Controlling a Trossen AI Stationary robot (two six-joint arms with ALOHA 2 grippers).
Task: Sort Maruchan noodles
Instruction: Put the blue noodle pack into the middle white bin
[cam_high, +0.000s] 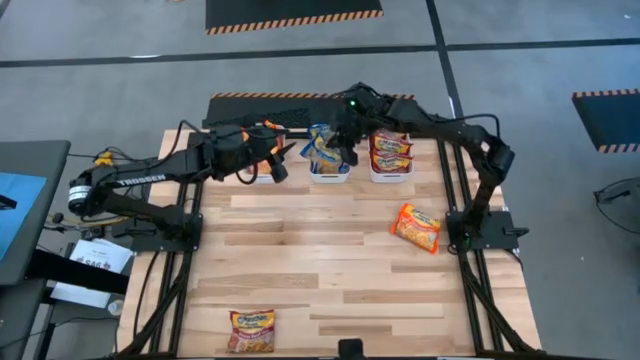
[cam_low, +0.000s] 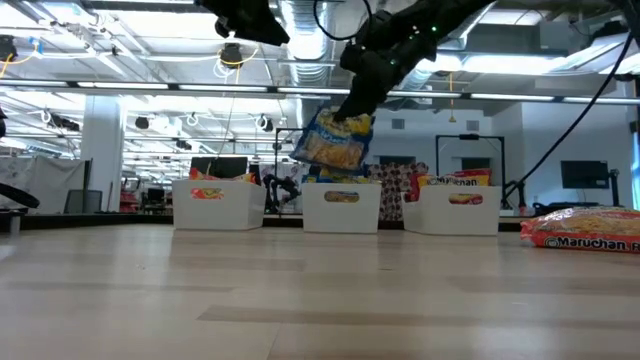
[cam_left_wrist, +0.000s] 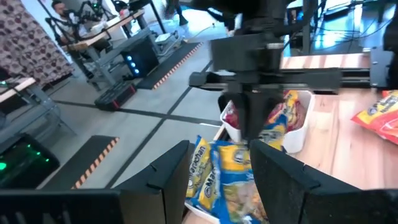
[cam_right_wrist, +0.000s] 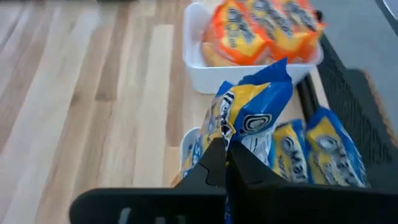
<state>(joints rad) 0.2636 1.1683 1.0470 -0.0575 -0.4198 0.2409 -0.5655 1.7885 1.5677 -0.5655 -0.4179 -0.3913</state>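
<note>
Right tool (cam_right_wrist: 227, 163) pinches a blue-and-yellow packet (cam_right_wrist: 252, 121) above the middle bin (cam_low: 341, 208) (left tool (cam_high: 272, 160) spread).

"Maruchan" – orange packet (cam_low: 585, 229) on tabletop, low view | "TROSSEN" – left arm link (cam_high: 138, 182), high view | "Maruchan" – blue-and-yellow packet in middle bin, left wrist view

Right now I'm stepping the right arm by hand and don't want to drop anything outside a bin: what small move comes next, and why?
Probably lower it a little, then open. The right tool is shut on a blue-and-yellow packet hanging above the middle bin, which already holds matching packets. The packet's bottom edge is not yet inside the rim, so releasing from here might let it tumble out.
</note>
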